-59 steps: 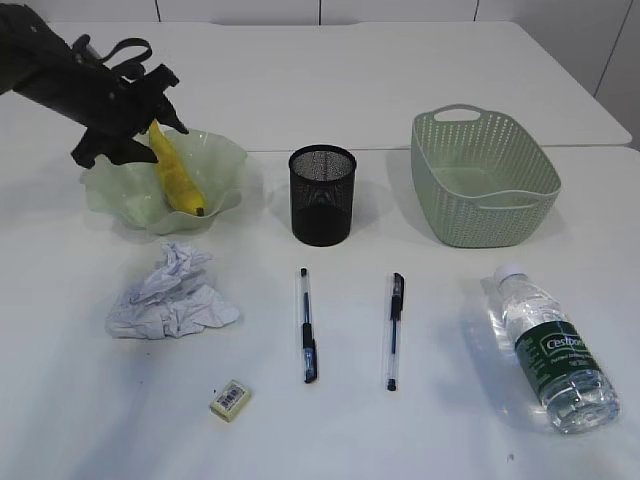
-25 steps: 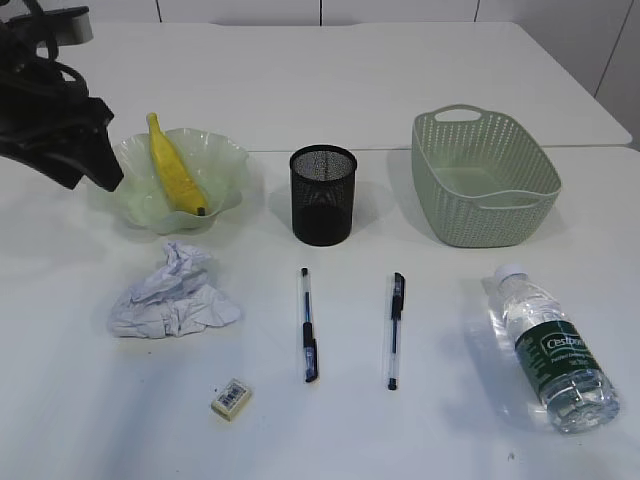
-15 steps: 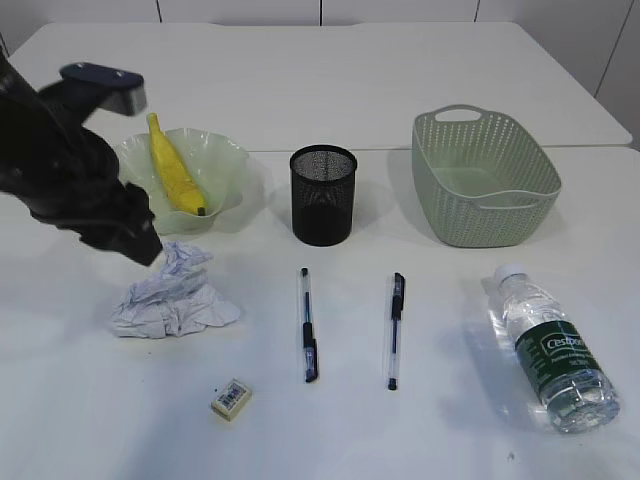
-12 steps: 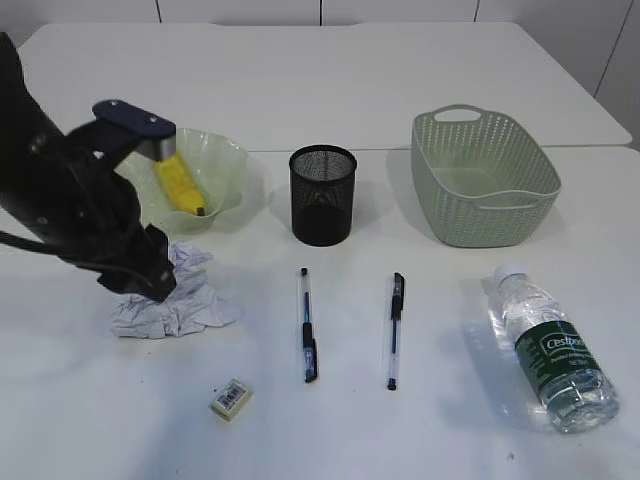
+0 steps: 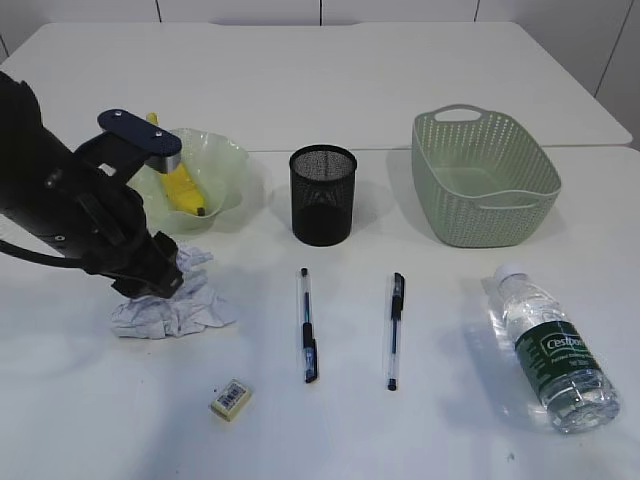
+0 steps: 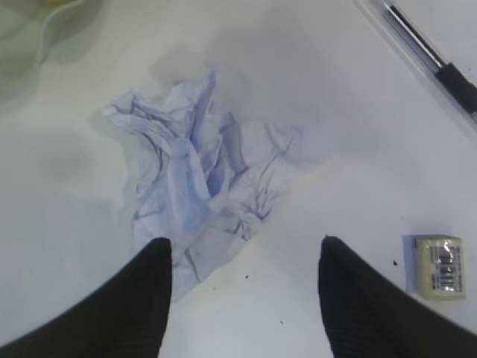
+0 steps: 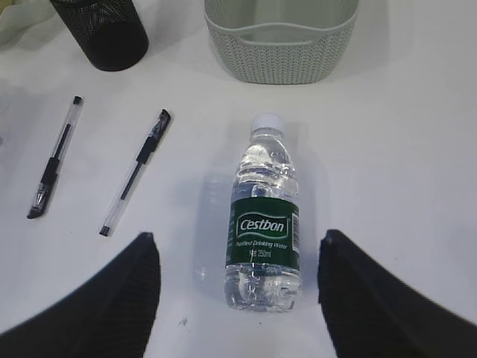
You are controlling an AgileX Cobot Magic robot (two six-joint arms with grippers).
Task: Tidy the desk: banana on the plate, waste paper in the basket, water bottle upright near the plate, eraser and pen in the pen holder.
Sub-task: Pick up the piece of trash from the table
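We see the crumpled waste paper [image 6: 201, 186] lying on the table's near left, just in front of the plate [image 5: 225, 165] holding the banana [image 5: 180, 185]. Our left gripper [image 6: 242, 294] hangs over it, fingers spread and empty. Our right gripper [image 7: 238, 298], fingers spread too, hangs above the lying water bottle [image 7: 264, 220].

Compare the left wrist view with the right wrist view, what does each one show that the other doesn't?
Only the left wrist view shows the crumpled waste paper lying between the open left hand's fingers, and the eraser off to the side. Only the right wrist view shows the water bottle lying on its side between the open right hand's fingers, the basket, the black mesh pen holder and a second pen. Both show the white table and one pen.
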